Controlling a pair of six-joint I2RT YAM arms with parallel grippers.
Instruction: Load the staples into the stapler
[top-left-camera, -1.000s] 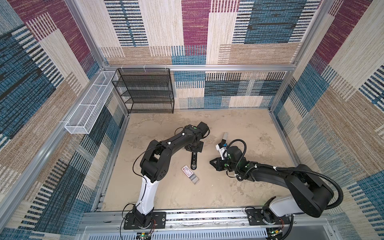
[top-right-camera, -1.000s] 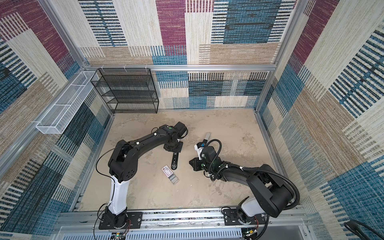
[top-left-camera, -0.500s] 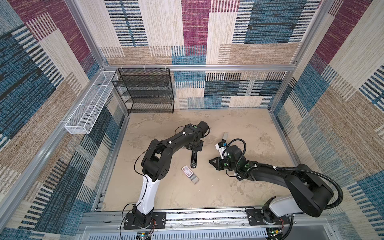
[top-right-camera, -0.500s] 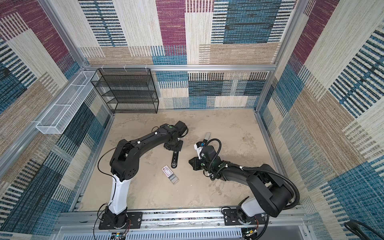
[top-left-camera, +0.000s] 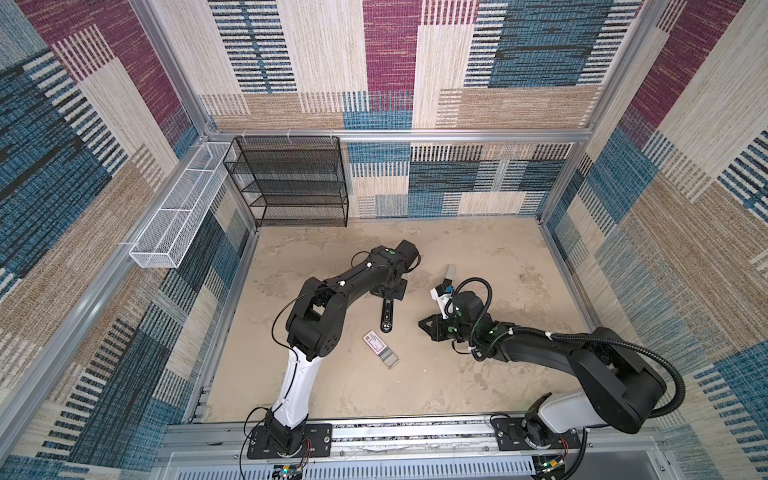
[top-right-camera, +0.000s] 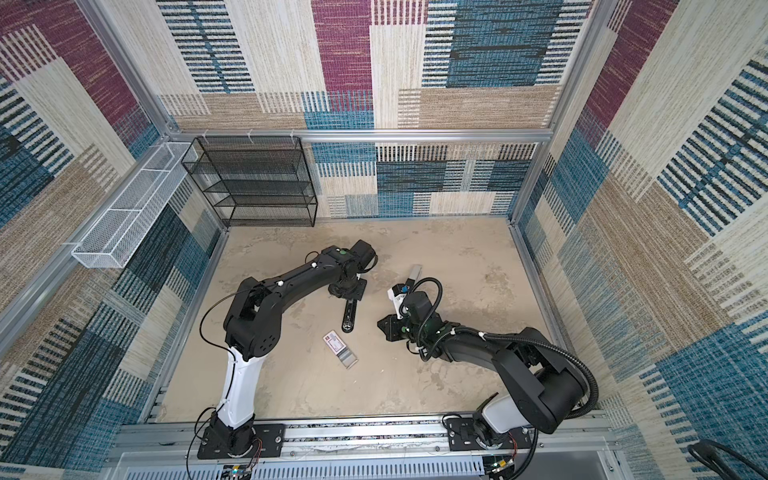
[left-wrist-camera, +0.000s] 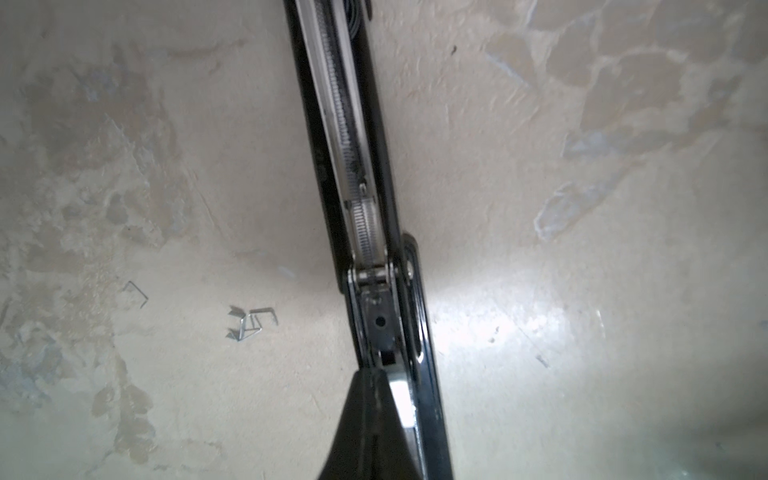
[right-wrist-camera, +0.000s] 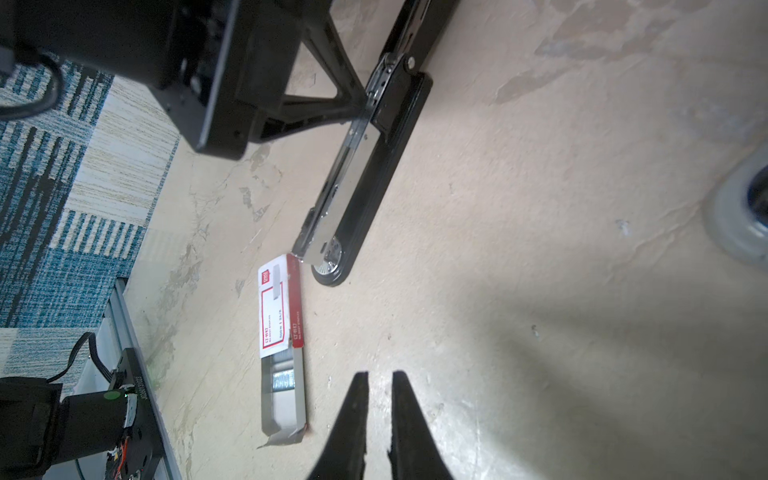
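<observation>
The black stapler (top-left-camera: 386, 319) lies opened on the table, and its chrome magazine (right-wrist-camera: 343, 178) faces up. A row of staples (left-wrist-camera: 362, 224) sits in the channel near the hinge. My left gripper (left-wrist-camera: 371, 372) is shut, and its tips rest against the magazine's rear end by the hinge (right-wrist-camera: 368, 97). The staples' white box with a red mark (top-left-camera: 380, 350) lies just in front of the stapler's nose. Its tray is slid out and shows a grey strip (right-wrist-camera: 283, 380). My right gripper (right-wrist-camera: 380, 376) hovers low beside the box, with a narrow gap between its fingers and nothing in it.
A few loose bent staples (left-wrist-camera: 249, 322) lie on the table beside the stapler. A small grey piece (top-left-camera: 450, 272) lies behind my right wrist. A black mesh shelf (top-left-camera: 291, 183) stands at the back left, and a white wire basket (top-left-camera: 178, 216) hangs on the left wall.
The left gripper's jaws have come fully shut at the stapler's hinge end, with a small shift of the left wrist. The stapler has shifted slightly toward the back; the right arm and the box have not moved.
</observation>
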